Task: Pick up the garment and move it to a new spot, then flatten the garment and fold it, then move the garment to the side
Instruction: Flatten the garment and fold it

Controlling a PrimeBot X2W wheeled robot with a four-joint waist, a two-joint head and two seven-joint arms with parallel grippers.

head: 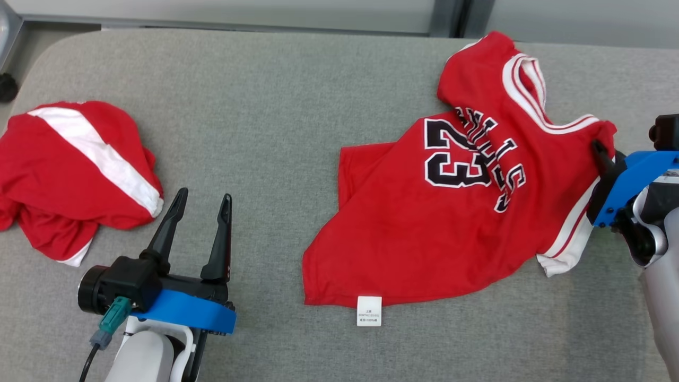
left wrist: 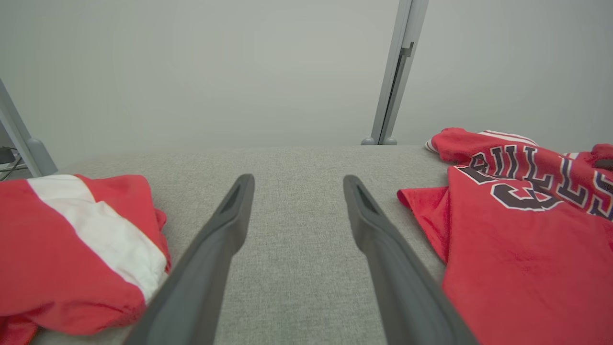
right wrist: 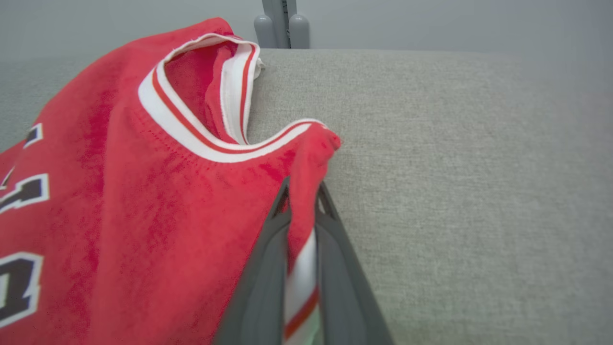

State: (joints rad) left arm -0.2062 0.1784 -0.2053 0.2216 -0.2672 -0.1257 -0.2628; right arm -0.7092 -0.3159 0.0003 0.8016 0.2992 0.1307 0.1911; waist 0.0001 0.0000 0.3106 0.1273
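Observation:
The garment point(head: 451, 212) is a red jersey with black "23" lettering and white trim, lying crumpled on the right half of the grey table. It also appears in the left wrist view point(left wrist: 517, 249) and the right wrist view point(right wrist: 119, 191). My right gripper point(head: 599, 146) is at the jersey's right shoulder, and in its own view the gripper point(right wrist: 302, 184) is shut on the red strap and striped trim there. My left gripper point(head: 204, 196) rests open over bare table left of the jersey, with nothing between its fingers point(left wrist: 297, 181).
A second red garment with a white stripe point(head: 79, 170) lies bunched at the table's left edge, close to my left fingers point(left wrist: 72, 249). The padded grey table point(head: 265, 106) has rounded far corners. A white label point(head: 369, 310) sticks out from the jersey's near hem. A grey post point(left wrist: 397, 72) stands behind.

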